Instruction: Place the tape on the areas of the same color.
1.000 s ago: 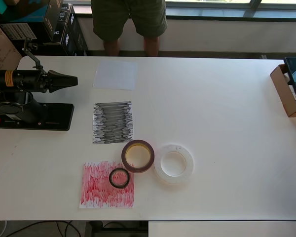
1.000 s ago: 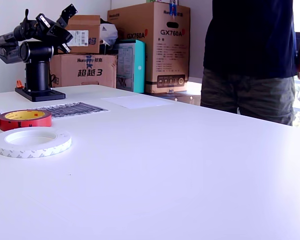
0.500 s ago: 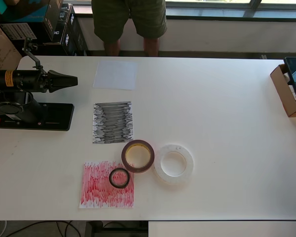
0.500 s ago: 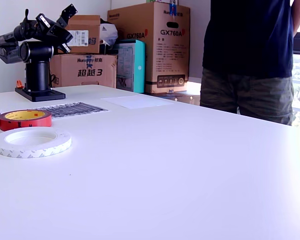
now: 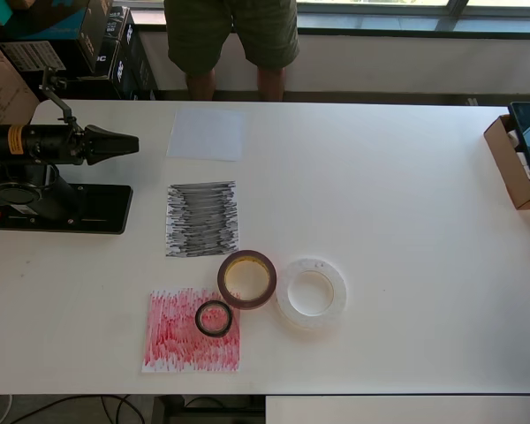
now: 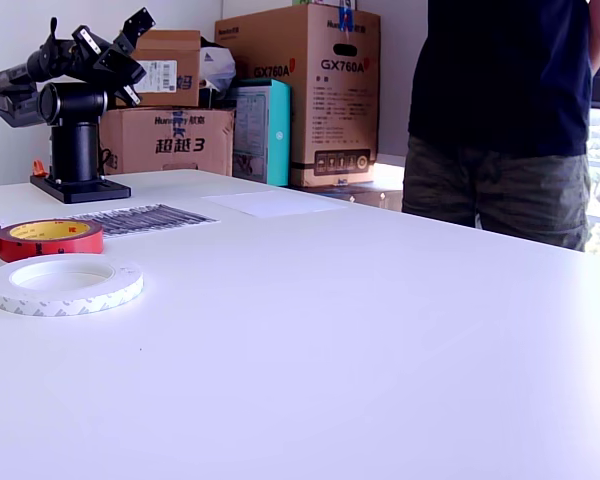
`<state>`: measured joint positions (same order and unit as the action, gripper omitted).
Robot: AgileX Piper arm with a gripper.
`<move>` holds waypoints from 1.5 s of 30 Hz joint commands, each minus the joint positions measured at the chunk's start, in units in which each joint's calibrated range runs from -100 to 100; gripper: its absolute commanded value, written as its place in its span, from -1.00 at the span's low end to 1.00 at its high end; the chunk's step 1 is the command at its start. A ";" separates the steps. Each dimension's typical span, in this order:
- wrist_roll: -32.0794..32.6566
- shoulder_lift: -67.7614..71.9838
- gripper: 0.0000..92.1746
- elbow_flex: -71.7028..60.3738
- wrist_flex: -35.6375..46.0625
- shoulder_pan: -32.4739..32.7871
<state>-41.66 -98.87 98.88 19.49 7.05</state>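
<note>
Lying flat on the white table (image 5: 406, 230), the three rolls of tape are gathered beside the red-scribbled paper square (image 5: 192, 329), which is taken as the landmark. The small black tape roll (image 5: 214, 318) is seen resting on that square, near its right edge in the overhead view. The mid-sized maroon tape roll with a yellowish core (image 5: 246, 279) is placed just off the square's upper right corner, touching or nearly touching the black roll. The large translucent white tape roll (image 5: 311, 293) is set to the right of the square, just beside the maroon roll.

The black-scribbled paper square (image 5: 202, 219) is found directly above the red square in the overhead view, and the plain white paper square (image 5: 207, 134) lies further up, beyond it. No roll rests on either of these.

The black robot arm is folded over its base (image 5: 57, 208), well apart from the red square, up and to the left in the overhead view. The gripper (image 5: 124, 143) is held in the air, pointing toward the white paper square, with its fingers drawn together into a point and nothing between them.

A person in dark green shorts (image 5: 230, 35) is seen standing at the far edge of the table, and cardboard boxes (image 6: 300, 95) are stacked behind the arm.
</note>
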 commanded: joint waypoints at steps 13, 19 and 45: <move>5.73 48.54 -0.92 -42.49 0.33 -3.88; 5.73 66.32 -0.92 -54.03 0.41 -9.01; 12.85 82.31 -0.57 -62.85 39.36 -20.45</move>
<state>-28.90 -18.24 35.83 46.93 -12.58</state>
